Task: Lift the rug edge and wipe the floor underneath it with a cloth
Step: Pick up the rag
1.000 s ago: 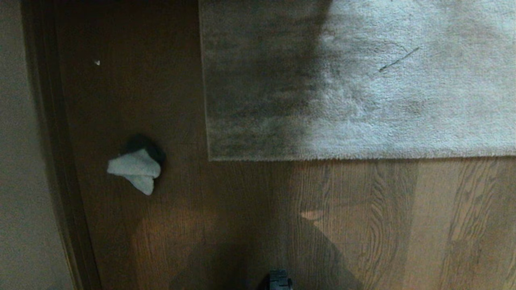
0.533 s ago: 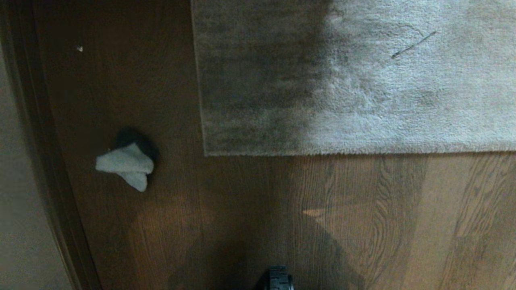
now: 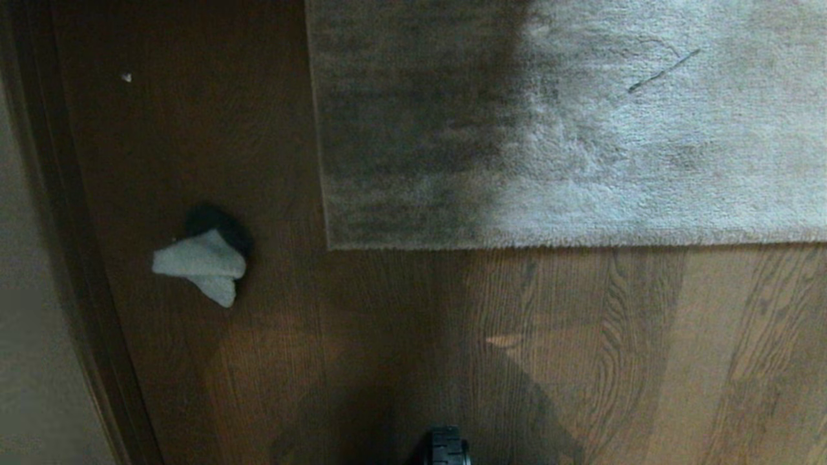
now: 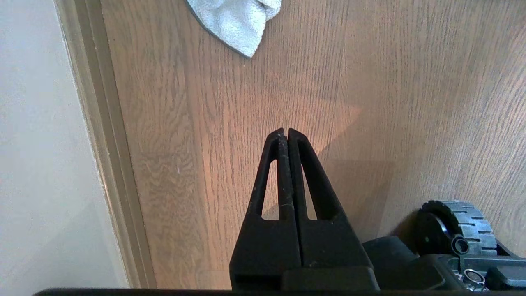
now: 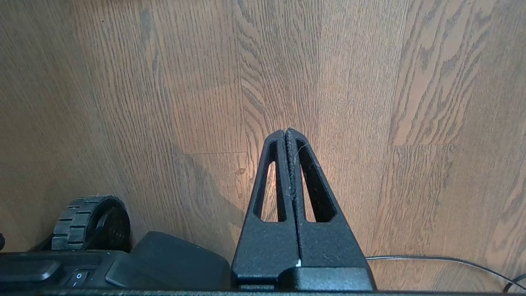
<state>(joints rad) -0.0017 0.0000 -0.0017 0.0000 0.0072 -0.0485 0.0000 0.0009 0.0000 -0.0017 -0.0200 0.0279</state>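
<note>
Brown wood floor point(image 3: 362, 336) fills the scene, darker toward the left and lighter with wavy grain on the right. Nearest, the robot's base wheel point(image 4: 456, 224) sits just beside and behind the left gripper point(image 4: 286, 132), whose fingers point(image 4: 306, 172) are pressed together with nothing between them, hanging above bare planks. The right gripper point(image 5: 285, 133) is likewise pressed shut and empty over the floor, with the same wheel point(image 5: 92, 222) behind it to one side and a thin cable point(image 5: 444, 260) behind it on the other. Ahead of the left fingertips, well apart from them, the cloth point(image 3: 201, 266) lies crumpled on the floor near the baseboard point(image 4: 104, 135) and wall point(image 4: 37, 144). Farther on, beyond both grippers, the rug edge point(image 3: 517, 244) lies flat on the floor, its corner point(image 3: 331, 244) apart from the cloth; a dark thin streak point(image 3: 664, 71) marks the pile.
</note>
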